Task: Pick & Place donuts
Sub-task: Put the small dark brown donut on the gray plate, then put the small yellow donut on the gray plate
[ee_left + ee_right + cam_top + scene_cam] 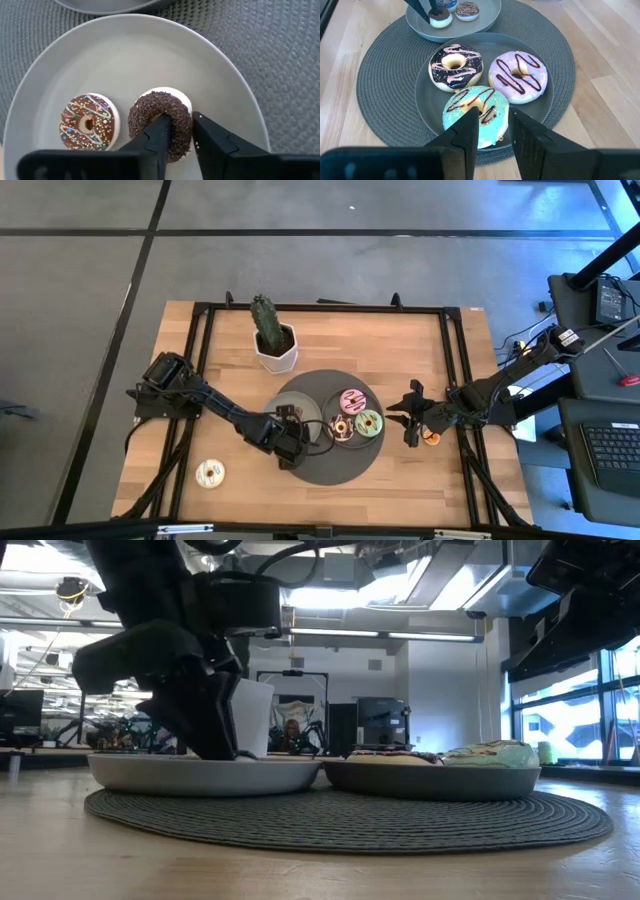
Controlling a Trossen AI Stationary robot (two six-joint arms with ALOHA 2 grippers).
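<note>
Two of my left gripper (179, 131) fingers straddle the chocolate-sprinkled donut (161, 123) on the smaller plate (220, 75), one through its hole (beside a swirled one (88, 121)); I'd spread gently, then lift straight.

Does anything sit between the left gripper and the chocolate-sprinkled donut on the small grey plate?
Nothing visible. The left gripper already straddles the brown sprinkle-covered donut, one finger through its hole, on the small grey plate. The brown rainbow-sprinkled donut lies clear beside it.
</note>
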